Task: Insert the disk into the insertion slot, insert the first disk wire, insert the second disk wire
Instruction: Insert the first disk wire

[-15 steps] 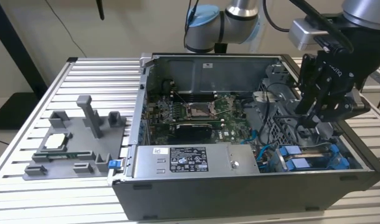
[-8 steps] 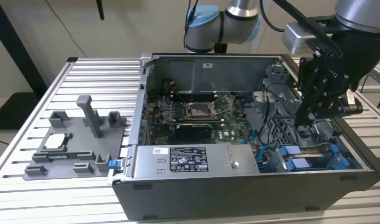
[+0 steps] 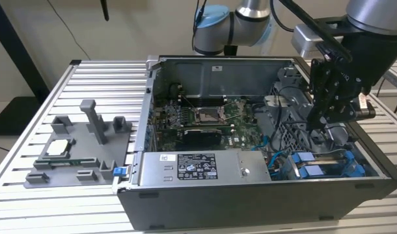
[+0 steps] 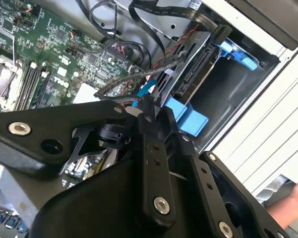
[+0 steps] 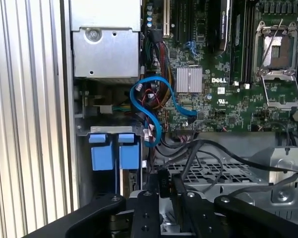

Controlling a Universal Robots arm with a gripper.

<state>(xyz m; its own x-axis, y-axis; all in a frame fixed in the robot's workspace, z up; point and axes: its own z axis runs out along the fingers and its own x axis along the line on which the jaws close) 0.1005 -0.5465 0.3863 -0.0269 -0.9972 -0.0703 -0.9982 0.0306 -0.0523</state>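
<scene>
The disk sits inside the insertion slot point(image 3: 338, 163) at the case's front corner, on the exterior view's right. Its blue carrier tabs point(image 3: 307, 165) show there, as do the tabs point(image 5: 114, 153) in the first wrist view. In the second wrist view the disk's connector edge point(image 4: 193, 72) faces the motherboard between blue tabs point(image 4: 188, 118). My gripper point(image 3: 325, 124) hangs just above and behind the slot. In the first wrist view the gripper point(image 5: 166, 191) is shut on a black wire connector point(image 5: 166, 181) whose cable runs off over the drive cage. A blue data wire point(image 5: 148, 106) loops loose beside the slot.
The grey power-supply box point(image 3: 205, 166) lies along the case's front wall. The motherboard point(image 3: 198, 117) with its open socket fills the case floor. Black cables point(image 4: 139, 29) cross above the drive cage. A grey fixture tray point(image 3: 75, 151) stands on the table at the exterior view's left.
</scene>
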